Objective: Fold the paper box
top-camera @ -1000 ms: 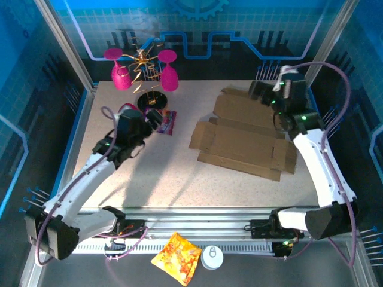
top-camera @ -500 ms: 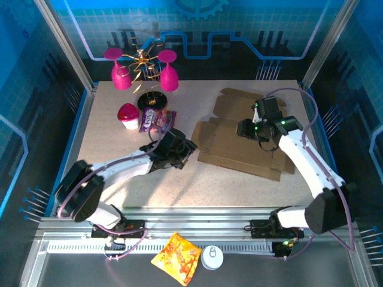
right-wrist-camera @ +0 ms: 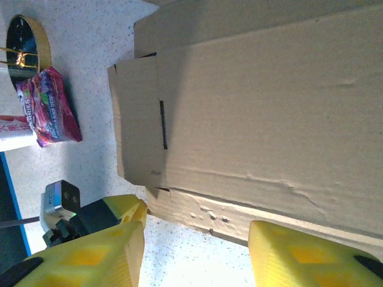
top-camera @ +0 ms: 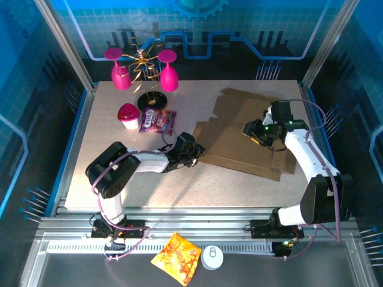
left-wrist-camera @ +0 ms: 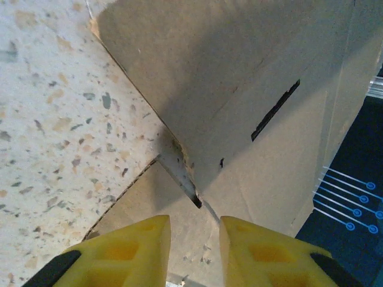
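Two grippers at paper box (top-camera: 245, 140), flat on table (top-camera: 239, 185) | left gripper (left-wrist-camera: 194, 230): narrow gap, empty, at box's left flap corner, we judge to lift it | right gripper (right-wrist-camera: 197, 233): wide, empty, over box middle, perhaps to steady.

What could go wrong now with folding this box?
The left gripper stands at a frayed notch at a corner of the box; pinching there might tear the flap or slip off its thin edge. The box lies flat and loose on the table, and the right gripper hangs open above it, holding nothing, so a push from the left might slide it instead of lifting the flap.
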Controlling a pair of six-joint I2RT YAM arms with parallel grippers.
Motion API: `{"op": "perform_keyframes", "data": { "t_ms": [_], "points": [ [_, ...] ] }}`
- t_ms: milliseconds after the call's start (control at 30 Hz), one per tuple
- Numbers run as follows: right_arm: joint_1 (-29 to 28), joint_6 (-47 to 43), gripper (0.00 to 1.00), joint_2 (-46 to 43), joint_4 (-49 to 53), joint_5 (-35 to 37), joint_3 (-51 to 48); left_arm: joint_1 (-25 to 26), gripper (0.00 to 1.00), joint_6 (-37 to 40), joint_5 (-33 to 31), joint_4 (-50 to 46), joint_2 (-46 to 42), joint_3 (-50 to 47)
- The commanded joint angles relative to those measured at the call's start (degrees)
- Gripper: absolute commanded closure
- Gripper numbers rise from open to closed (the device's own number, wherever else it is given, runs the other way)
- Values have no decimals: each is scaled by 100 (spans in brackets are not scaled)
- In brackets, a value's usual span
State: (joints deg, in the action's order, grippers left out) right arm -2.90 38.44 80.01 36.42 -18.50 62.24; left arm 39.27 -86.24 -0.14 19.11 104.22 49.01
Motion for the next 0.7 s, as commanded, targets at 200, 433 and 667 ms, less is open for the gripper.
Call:
{"op": "perform_keyframes", "data": {
  "t_ms": [200,433,667],
  "points": [
    [122,504,51,-174,-314,-450,-261,-253,68,40,-249,300,117,110],
    [123,820,51,-397,-452,-409,-437,-347,70,85,-181,296,272,201],
    [123,959,51,-473,-503,-338,-413,-374,68,10,-170,322,383,253]
  ]
}}
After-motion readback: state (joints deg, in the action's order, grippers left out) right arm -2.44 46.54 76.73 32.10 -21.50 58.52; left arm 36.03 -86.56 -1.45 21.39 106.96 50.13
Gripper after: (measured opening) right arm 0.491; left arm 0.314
